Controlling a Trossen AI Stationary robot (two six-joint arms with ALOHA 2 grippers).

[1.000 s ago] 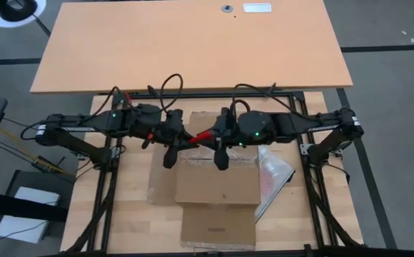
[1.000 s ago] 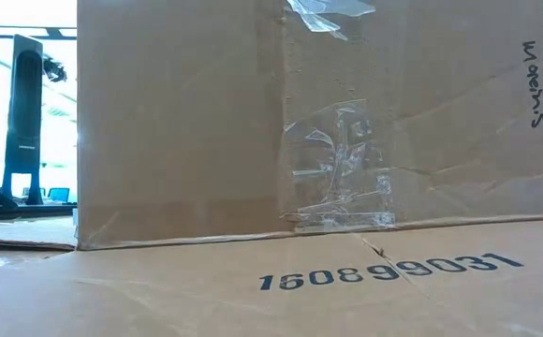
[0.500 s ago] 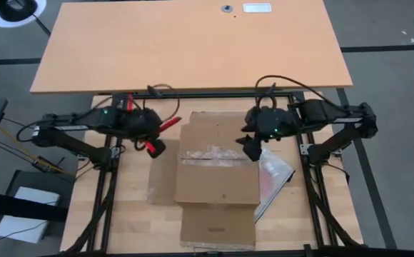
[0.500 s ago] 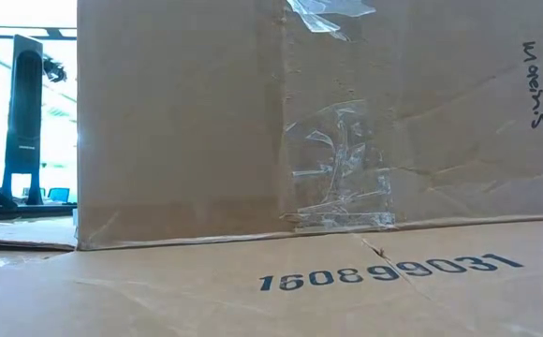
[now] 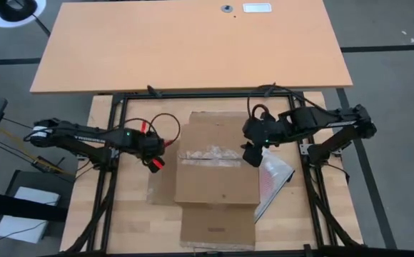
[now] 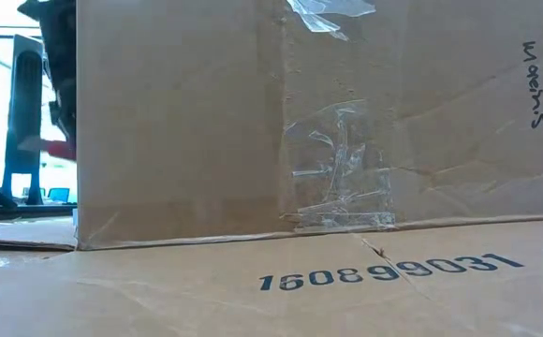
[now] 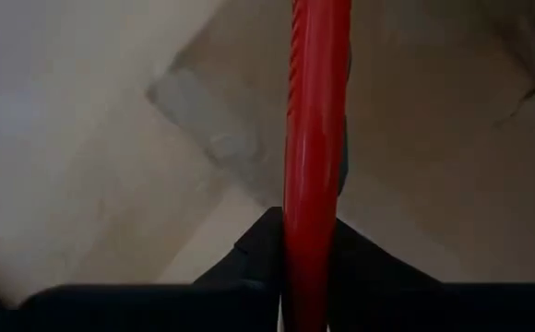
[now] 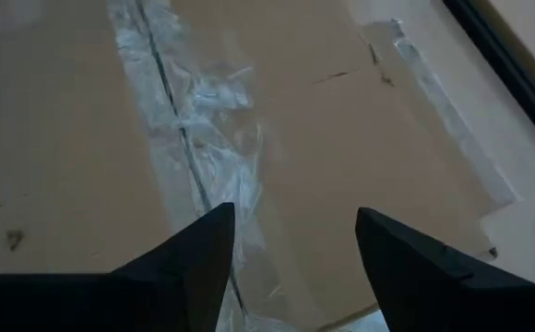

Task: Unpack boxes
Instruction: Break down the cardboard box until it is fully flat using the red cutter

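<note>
The cardboard carton point(image 5: 216, 168) sat centre-frame, its taped seam point(image 5: 210, 156) running left-right. My right gripper point(image 5: 250, 155), jaws spread and empty, hovered at the seam's right end, nearer than my left gripper point(image 5: 154, 161), clamped on the red-handled box cutter point(image 7: 315, 157).

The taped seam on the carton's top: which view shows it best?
The right wrist view: the taped seam fills it, just beyond the open right gripper. The high view shows it small; the low view shows only side tape; the left wrist view shows none.

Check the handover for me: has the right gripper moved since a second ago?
Yes. In the high view the right gripper has pulled back from mid-carton to its right edge, jaws open over the tape seam.
</note>
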